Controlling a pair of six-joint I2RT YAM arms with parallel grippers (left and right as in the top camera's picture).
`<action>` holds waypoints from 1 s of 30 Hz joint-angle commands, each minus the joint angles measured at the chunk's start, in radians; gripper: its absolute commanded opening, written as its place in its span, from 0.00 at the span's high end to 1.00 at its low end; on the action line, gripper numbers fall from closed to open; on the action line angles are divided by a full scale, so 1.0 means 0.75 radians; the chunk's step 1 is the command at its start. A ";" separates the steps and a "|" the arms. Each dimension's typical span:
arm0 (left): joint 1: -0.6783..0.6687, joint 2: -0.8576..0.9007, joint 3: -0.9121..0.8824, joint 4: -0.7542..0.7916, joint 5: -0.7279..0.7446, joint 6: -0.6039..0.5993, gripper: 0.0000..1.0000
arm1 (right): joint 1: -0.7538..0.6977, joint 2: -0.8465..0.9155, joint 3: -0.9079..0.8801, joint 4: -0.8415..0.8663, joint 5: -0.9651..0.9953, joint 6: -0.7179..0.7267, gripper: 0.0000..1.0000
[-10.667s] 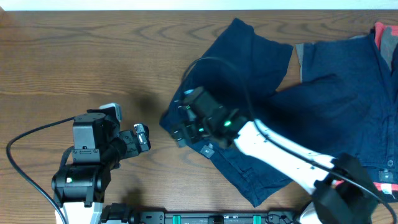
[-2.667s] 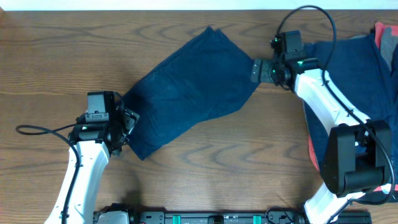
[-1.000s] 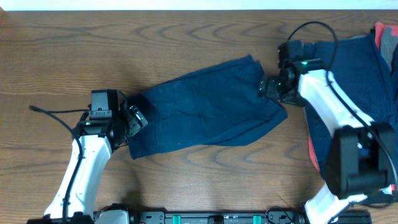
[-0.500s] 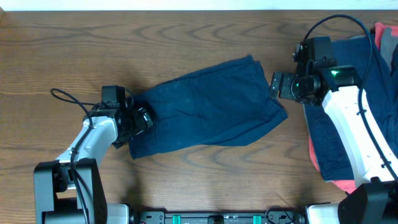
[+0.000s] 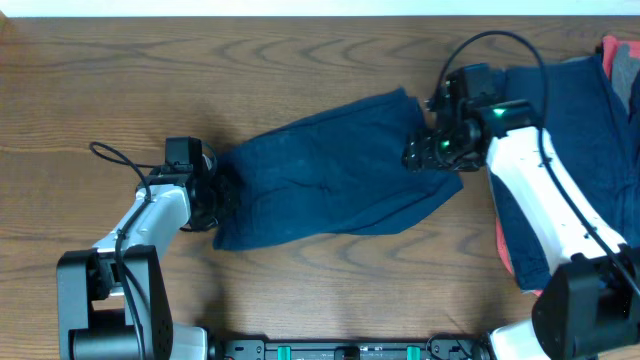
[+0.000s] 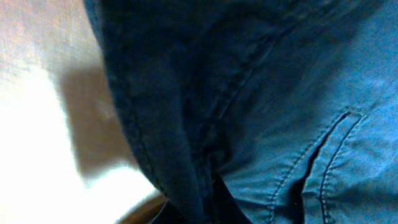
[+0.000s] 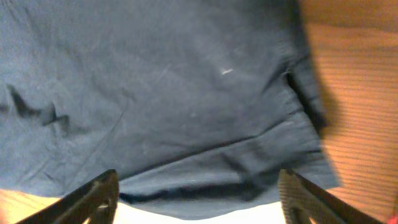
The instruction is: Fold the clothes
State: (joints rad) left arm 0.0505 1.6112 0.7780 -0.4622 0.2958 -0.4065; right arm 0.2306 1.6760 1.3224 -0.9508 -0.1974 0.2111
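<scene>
A pair of navy-blue shorts (image 5: 330, 170) from the clothes lies stretched out flat across the middle of the wooden table. My left gripper (image 5: 222, 190) is at the shorts' left end, shut on a bunched fold of that fabric (image 6: 249, 93), which fills the left wrist view with seams and a pocket slit. My right gripper (image 5: 418, 155) hovers over the shorts' right end. Its fingers (image 7: 93, 199) stand wide apart and open, with the blue hem (image 7: 186, 180) lying between them and not pinched.
A pile of more clothes sits at the far right: navy cloth (image 5: 590, 150), a coral-red piece (image 5: 620, 55) and a grey strip (image 5: 482, 90). Bare wooden table (image 5: 150, 80) stretches to the left and along the front. Cables loop off both arms.
My left gripper has shut on the left end of the shorts. My right gripper swung out right, then came back left over the shorts' right end, its jaws a little narrower.
</scene>
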 commanded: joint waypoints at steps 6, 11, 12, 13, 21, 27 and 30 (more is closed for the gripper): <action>-0.002 -0.193 0.104 -0.331 0.011 0.009 0.94 | 0.160 0.133 -0.001 0.034 -0.195 -0.080 0.99; -0.002 -0.361 0.194 -0.489 -0.001 0.009 0.94 | 0.268 0.240 -0.001 0.057 -0.425 -0.181 0.99; -0.002 -0.387 0.213 -0.517 -0.001 0.008 0.94 | 0.287 0.257 -0.001 0.057 -0.428 -0.185 0.99; -0.002 -0.414 0.237 -0.551 -0.001 0.009 0.94 | 0.315 0.284 -0.001 0.062 -0.427 -0.184 0.99; -0.002 -0.521 0.398 -0.698 -0.001 0.009 0.94 | 0.563 0.490 -0.001 0.262 -0.670 -0.183 0.99; -0.002 -0.525 0.535 -0.702 0.016 0.008 0.94 | 0.747 0.573 -0.001 0.401 -0.747 -0.145 0.99; -0.002 -0.525 0.557 -0.735 0.092 0.008 0.94 | 0.788 0.572 0.001 0.512 -0.672 -0.073 0.98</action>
State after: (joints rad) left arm 0.0505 1.2320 1.1618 -0.9977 0.3161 -0.4065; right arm 0.8001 2.0964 1.3220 -0.6018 -0.6991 0.1078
